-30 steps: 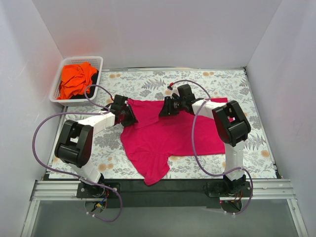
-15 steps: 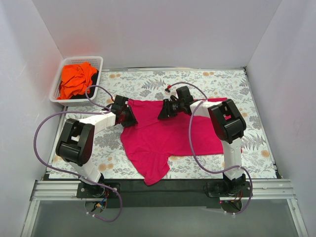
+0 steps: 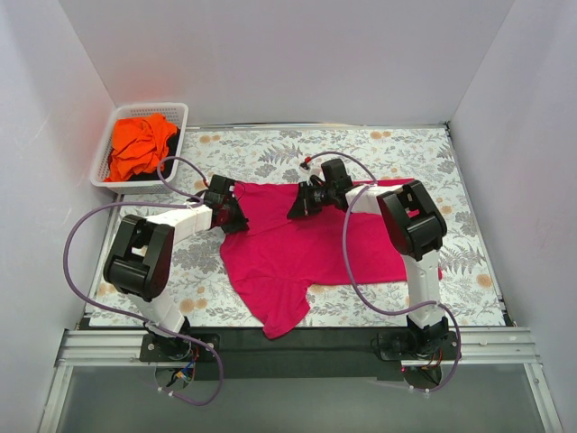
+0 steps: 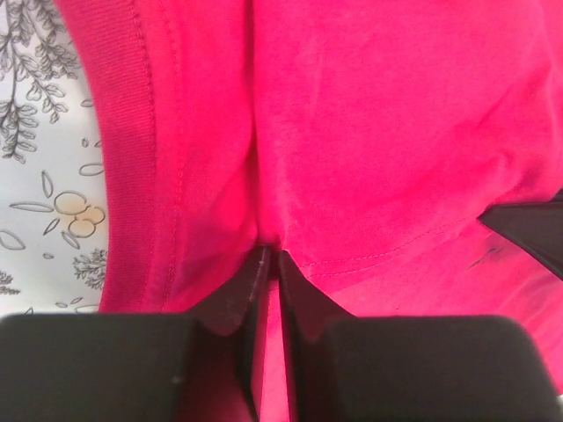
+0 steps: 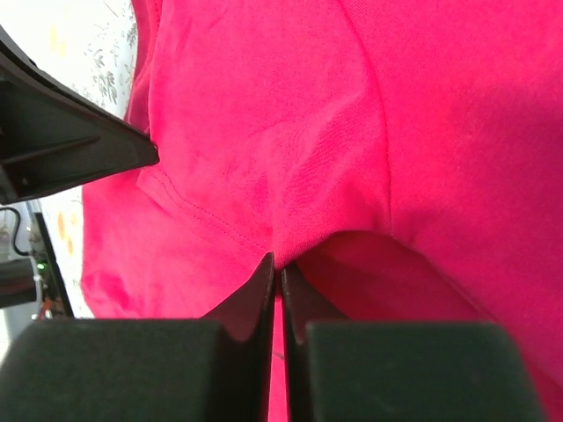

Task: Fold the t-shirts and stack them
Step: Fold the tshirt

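Soft matt cloth magenta t-shirt (image 3: pixel 297 257), ribbed along one edge, white slatted plastic basket (image 3: pixel 149 107)

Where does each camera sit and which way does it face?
Top external: above and behind the robot, looking down at the table, left arm, right arm, pink t-shirt, and orange t-shirt in the basket.
Left wrist: on the left arm, looking along the left claw pinching pink cloth.
Right wrist: on the right arm, along the right claw, pinching it too.
Shared: both wrist views show that shirt.
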You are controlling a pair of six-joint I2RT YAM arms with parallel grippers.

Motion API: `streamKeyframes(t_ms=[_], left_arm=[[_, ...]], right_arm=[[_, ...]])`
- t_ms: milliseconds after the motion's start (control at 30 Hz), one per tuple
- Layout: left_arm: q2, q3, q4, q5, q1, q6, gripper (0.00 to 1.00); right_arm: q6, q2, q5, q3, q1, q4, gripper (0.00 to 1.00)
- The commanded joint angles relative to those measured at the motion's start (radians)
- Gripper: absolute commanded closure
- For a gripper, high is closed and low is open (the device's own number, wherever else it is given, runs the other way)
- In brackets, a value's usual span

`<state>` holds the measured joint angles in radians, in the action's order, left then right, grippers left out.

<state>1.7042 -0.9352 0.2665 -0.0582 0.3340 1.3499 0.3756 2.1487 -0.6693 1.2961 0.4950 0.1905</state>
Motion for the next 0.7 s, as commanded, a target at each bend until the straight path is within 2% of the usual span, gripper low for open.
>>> streamKeyframes(t_ms=[0,33,133,533,633,667], left_arm=[[-0.04,-0.017,0.033,0.032,0.002,-0.002,0.92],[-0.051,-0.027,0.037,0.032,0.002,0.002,0.96],[-0.075,-0.037,0.06,0.028,0.002,0.02,1.0],[-0.123,-0.004,0.138,0.021,0.002,0.095,1.0],[-0.126,0.021,0.132,0.026,0.002,0.12,0.94],[-0.129,0.022,0.129,0.038,0.002,0.124,0.89]], right_arm=[[0.04,-0.062,0.0,0.002,0.001,0.012,0.93],[0.058,-0.075,0.0,0.0,-0.001,0.001,0.94],[0.098,-0.095,0.01,0.003,-0.003,-0.049,0.96],[0.175,-0.089,0.086,0.022,-0.004,-0.238,0.97],[0.154,-0.073,0.077,0.028,-0.004,-0.255,0.87],[0.143,-0.073,0.077,0.041,-0.006,-0.261,0.82]])
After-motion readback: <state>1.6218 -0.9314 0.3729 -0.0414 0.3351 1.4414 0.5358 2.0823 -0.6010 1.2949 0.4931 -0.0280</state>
